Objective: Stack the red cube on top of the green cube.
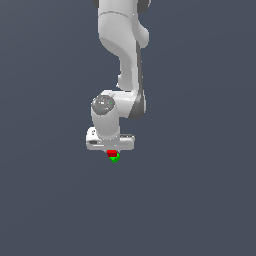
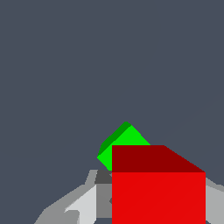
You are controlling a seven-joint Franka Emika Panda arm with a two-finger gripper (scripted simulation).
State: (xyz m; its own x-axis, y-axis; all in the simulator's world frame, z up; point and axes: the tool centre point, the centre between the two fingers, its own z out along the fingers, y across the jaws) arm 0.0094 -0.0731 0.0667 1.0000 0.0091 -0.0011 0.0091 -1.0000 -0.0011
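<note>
The red cube (image 1: pixel 111 153) sits between my gripper's (image 1: pixel 112 153) fingers, just under the white hand. The green cube (image 1: pixel 114 158) lies directly below it on the dark grey floor, turned at an angle to the red one. I cannot tell whether the two cubes touch. In the wrist view the red cube (image 2: pixel 158 188) fills the near part of the picture, gripped between the grey fingers (image 2: pixel 83 203), and the green cube (image 2: pixel 124 142) shows partly behind it. The fingertips are hidden in the exterior view.
The dark grey floor (image 1: pixel 200 200) spreads all around the cubes. The white arm (image 1: pixel 125 65) rises above the hand.
</note>
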